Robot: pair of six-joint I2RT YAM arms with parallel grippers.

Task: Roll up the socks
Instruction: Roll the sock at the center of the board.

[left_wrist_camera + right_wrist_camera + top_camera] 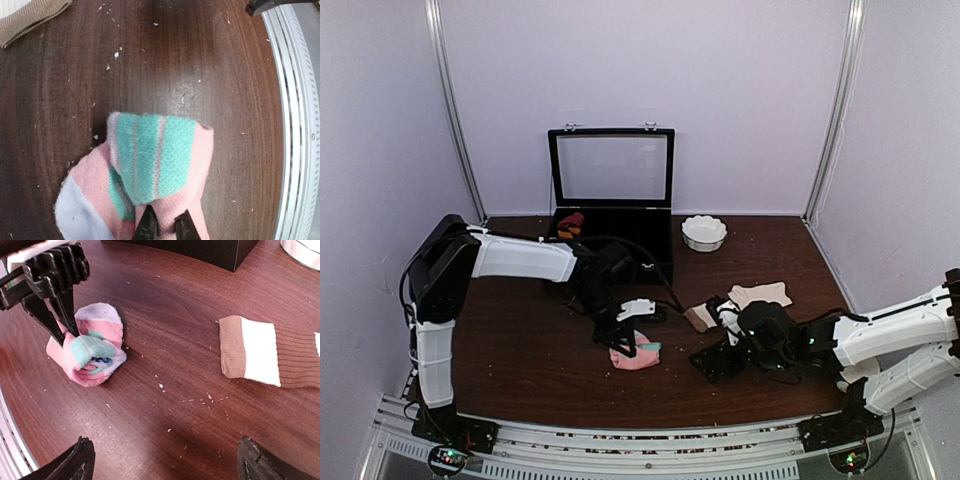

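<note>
Pink knit is pinched in the nearly closed left tool: the long sock, bunched into a loose roll at the middle of the table. The right tool gapes wide, holding nothing. Right of the roll the beige sock lies flat, unrolled; barely halfway, I'd judge.

The top external camera looks down from high behind the near edge, far enough to hold the whole table. The left wrist camera faces nearly straight down, very close over the pink sock; the right wrist camera looks low across the table at this same sock, shared by all three views.
</note>
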